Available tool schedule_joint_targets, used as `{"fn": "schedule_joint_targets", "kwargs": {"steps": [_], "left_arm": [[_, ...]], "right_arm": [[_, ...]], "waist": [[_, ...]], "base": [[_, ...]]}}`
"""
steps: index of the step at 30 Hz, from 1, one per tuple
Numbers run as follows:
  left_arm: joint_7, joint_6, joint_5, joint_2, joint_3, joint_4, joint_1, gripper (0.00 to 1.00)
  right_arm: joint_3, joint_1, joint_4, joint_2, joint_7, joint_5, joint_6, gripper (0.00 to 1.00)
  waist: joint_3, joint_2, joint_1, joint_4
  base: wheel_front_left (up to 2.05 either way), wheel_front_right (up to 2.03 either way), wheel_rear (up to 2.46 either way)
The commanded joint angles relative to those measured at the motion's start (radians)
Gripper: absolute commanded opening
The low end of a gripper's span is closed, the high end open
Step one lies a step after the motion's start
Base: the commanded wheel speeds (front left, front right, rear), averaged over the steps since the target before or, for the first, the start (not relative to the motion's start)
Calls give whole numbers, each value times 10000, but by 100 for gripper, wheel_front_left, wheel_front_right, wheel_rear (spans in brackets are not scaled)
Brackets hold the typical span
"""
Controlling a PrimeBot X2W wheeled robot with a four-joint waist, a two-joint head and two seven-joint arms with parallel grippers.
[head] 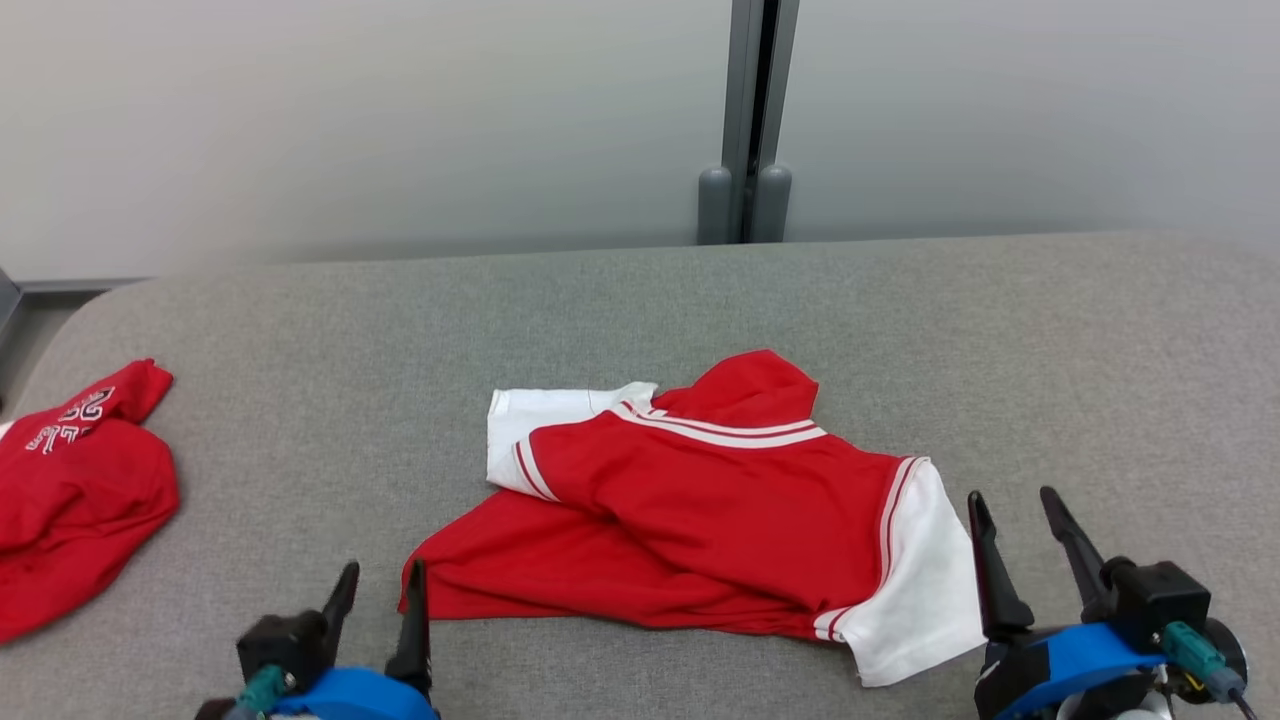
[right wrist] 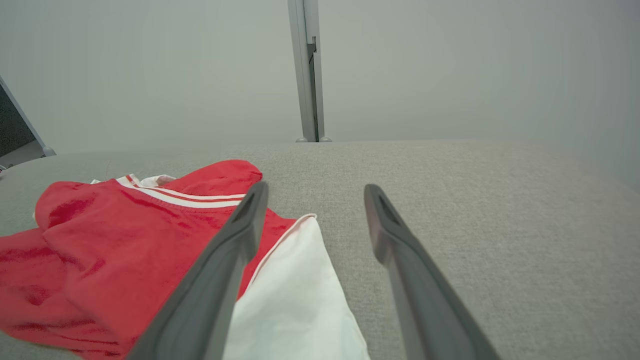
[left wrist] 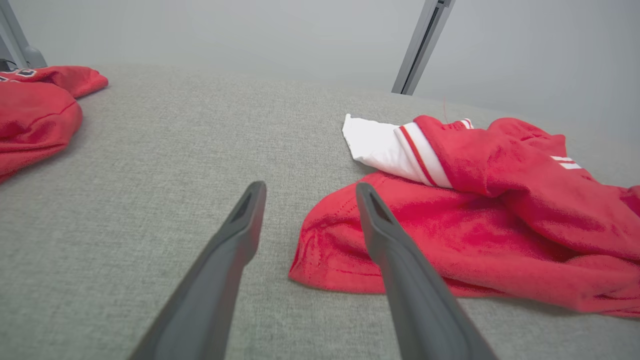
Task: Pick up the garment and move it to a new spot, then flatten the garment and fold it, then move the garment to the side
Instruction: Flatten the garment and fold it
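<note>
Red garment (head: 700, 500), white striped sleeves

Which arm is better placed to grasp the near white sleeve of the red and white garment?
The right. The right pincer is open just beside the white sleeve of the garment; the left pincer is open at the opposite red corner.

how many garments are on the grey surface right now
2. A red and white garment lies crumpled in the middle, between the left gripper and right gripper. A red garment with white lettering sits at the far left, partly cut off by the picture's edge.
</note>
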Motion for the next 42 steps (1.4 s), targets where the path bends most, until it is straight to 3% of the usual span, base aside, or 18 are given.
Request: {"fn": "schedule_joint_targets", "kwargs": {"steps": [1,9,22,29,33,40,41,42], "left_arm": [[-1,-14,262,-88,108,-90,259,100],[-3,-259,1558,-446,802,-382,947,100],[-3,-579,2312,-881,1443,-429,1042,100],[-3,-671,2406,-962,1549,-311,908,100],[-3,-715,2395,-976,1548,-268,771,100],[-3,-721,2180,-822,1342,-281,616,100],[-3,-694,2134,-805,1345,-287,593,100],[-3,-693,2105,-789,1340,-292,570,100]], "right_arm": [[48,203,-90,-17,-39,-73,0,100],[423,669,144,-16,-39,-159,0,100],[303,513,471,-17,-39,-396,0,100],[-460,-46,2000,-12,-38,-1130,0,100],[-902,-501,3027,-17,-39,-974,0,100],[-363,-1153,5370,35,62,-573,2,99],[-244,-1174,5676,54,96,-482,5,22],[-132,-1193,5897,81,122,-375,14,0]], "waist": [[-149,0,-1,-70],[-467,0,-1,-88],[-330,0,-1,-58],[39,0,-1,54],[302,0,-1,165],[549,0,-1,327],[560,0,-1,348],[569,0,-1,363]], "base": [[0,0,0],[0,0,0],[0,0,0],[0,0,0],[0,0,0],[0,0,0],[0,0,0],[0,0,0]]}}
